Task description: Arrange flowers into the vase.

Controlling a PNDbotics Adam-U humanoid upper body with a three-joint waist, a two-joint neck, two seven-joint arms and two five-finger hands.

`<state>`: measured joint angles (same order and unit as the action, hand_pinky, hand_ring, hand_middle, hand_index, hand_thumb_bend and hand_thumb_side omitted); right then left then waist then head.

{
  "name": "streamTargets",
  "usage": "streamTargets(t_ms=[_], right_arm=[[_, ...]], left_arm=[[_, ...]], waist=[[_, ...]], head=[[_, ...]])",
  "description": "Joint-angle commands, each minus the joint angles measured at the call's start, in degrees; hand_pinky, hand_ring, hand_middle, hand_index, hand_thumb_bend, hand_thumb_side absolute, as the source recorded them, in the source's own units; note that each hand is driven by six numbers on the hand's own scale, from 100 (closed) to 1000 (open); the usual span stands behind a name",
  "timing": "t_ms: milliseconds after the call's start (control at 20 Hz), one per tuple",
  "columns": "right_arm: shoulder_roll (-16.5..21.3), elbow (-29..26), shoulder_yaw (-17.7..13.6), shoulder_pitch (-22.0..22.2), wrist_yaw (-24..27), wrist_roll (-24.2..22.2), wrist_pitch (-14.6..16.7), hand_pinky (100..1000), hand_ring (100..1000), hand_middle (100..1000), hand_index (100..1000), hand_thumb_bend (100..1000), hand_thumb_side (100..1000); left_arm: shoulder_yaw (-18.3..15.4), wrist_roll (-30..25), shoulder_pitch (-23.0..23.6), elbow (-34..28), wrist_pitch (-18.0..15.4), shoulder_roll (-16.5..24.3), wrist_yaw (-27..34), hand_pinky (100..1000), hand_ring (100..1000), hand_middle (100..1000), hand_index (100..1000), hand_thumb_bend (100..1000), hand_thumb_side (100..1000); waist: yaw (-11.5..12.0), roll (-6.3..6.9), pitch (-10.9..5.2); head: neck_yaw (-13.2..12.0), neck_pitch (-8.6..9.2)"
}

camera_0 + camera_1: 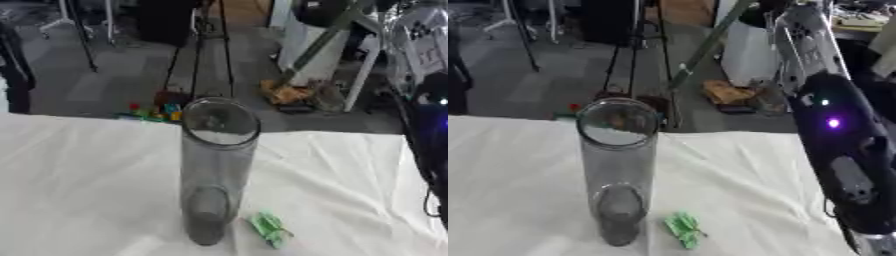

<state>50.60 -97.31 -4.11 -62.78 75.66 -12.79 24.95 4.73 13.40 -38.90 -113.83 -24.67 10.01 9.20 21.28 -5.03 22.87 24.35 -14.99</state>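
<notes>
At the centre of the frame our tall clear glass cylinder vase (217, 170) stands upright and empty on the white-clothed surface (87, 190). A small green sprig (269, 229) lies just beside its base. Our right arm (837, 150) fills the right edge; its hand and fingers are out of view, but they already hold a long green stem.

Both head-camera eyes look down across the vase (217, 170) and white table (87, 190) to the floor behind.

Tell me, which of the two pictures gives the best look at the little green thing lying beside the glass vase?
The left eye view: the green thing lies whole on the white cloth, just right of the vase base. The right eye view shows it further left, otherwise much the same.
</notes>
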Motion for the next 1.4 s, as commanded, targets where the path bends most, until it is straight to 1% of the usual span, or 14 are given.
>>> streamTargets(t_ms=[50, 200, 350, 750, 800, 900, 1000, 1100, 1250, 1400], right_arm=[[1.0, 0.8, -0.8, -1.2, -2.8, -1.3, 2.5, 100, 100, 100, 106, 204, 122], [0.6, 2.2, 0.6, -1.0, -5.3, -2.3, 4.9, 100, 100, 100, 107, 196, 119], [0.2, 3.1, 1.8, -1.0, -7.9, -3.0, 6.2, 100, 100, 100, 108, 189, 119], [-1.3, 2.4, 3.6, -1.9, -14.7, 0.1, 5.7, 100, 100, 100, 110, 179, 119], [-1.4, 2.2, 3.8, -2.0, -15.5, 0.7, 5.6, 100, 100, 100, 109, 184, 100], [-1.2, 1.3, 4.5, -1.7, -17.2, 0.2, 6.5, 100, 100, 100, 110, 179, 100], [-1.3, 1.7, 5.1, -1.4, -18.9, -0.8, 7.0, 100, 100, 100, 111, 168, 100], [-1.6, 2.3, 5.6, -1.4, -20.7, -0.8, 6.8, 100, 100, 100, 113, 158, 100], [-1.8, 2.7, 6.2, -1.5, -23.2, 0.4, 5.8, 100, 100, 100, 114, 150, 100], [-1.7, 3.1, 7.3, -1.6, -25.8, 2.0, 3.9, 100, 100, 100, 119, 117, 127]], left_arm=[[0.2, -0.4, -1.0, -0.8, 0.0, 0.0, 0.3, 726, 830, 766, 896, 233, 979], [0.2, -0.5, -1.2, -0.8, 0.0, 0.0, 0.4, 726, 830, 766, 896, 234, 980], [0.2, -0.6, -1.3, -0.8, -0.1, -0.1, 0.5, 726, 830, 766, 896, 233, 980], [0.3, -0.9, -1.4, -0.8, 0.0, -0.3, 0.8, 726, 830, 766, 896, 234, 979], [0.3, -0.9, -1.4, -0.8, 0.0, -0.3, 0.8, 726, 829, 765, 896, 236, 979], [0.2, -0.8, -1.4, -0.8, 0.0, -0.3, 0.8, 726, 830, 765, 896, 237, 980], [0.3, -0.8, -1.4, -0.8, 0.0, -0.3, 0.8, 726, 829, 765, 896, 238, 979], [0.3, -0.8, -1.4, -0.8, 0.0, -0.3, 0.9, 726, 830, 765, 896, 239, 979], [0.3, -0.9, -1.4, -0.8, 0.0, -0.3, 0.9, 726, 830, 765, 896, 241, 977], [0.3, -0.9, -1.4, -0.8, 0.1, -0.3, 1.0, 726, 830, 765, 896, 242, 976]], waist=[[0.3, 0.21, -1.19], [0.6, 0.09, -1.06], [0.9, 0.02, -0.93], [1.2, 0.02, -0.95], [1.2, 0.01, -0.96], [1.5, -0.18, -1.06], [1.5, -0.29, -1.12], [1.5, -0.36, -1.21], [1.4, -0.42, -1.37], [1.5, -0.53, -1.54]], head=[[0.8, 0.35], [1.4, -0.09], [1.9, -0.11], [2.8, -0.36], [2.8, -0.38], [3.5, -0.42], [3.9, -0.36], [4.3, -0.41], [4.9, -0.39], [5.3, -0.64]])
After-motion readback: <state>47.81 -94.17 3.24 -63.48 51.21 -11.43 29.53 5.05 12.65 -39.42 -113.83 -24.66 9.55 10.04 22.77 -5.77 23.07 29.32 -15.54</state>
